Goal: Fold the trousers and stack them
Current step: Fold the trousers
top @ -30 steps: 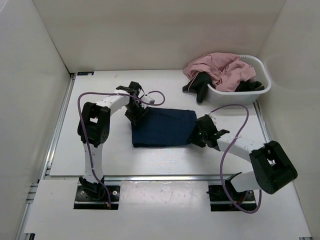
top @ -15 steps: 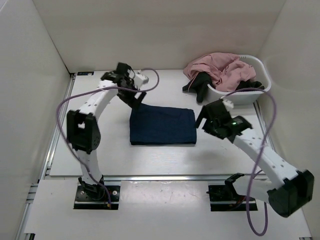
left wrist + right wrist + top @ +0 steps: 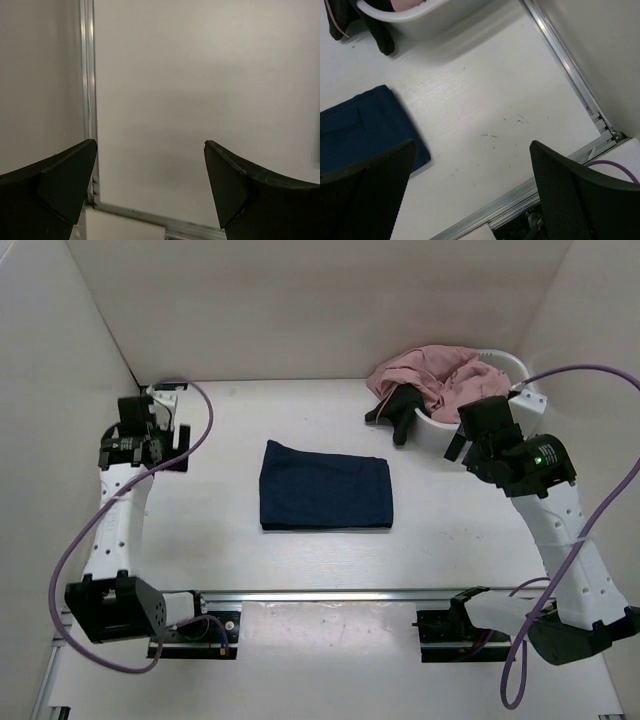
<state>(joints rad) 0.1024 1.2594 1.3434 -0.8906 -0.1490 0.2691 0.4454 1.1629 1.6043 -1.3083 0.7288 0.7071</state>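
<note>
One folded pair of trousers (image 3: 325, 487), one white tub (image 3: 432, 426), one pink garment (image 3: 440, 375), one black garment (image 3: 401, 410).

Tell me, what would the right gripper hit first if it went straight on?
Probably the bare table, just beside the folded trousers; the right gripper is open and nothing else seems to lie in its line, though depth is unclear.

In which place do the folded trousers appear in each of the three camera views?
Top external: the trousers lie folded at the middle of the table, apart from both arms.
Left wrist: only a thin sliver of them shows at the right edge, about halfway down.
Right wrist: the trousers are at the left edge, about halfway down.
Shared landmark: the white basket is above and to the right of the trousers in the top view, and at the top left in the right wrist view.
</note>
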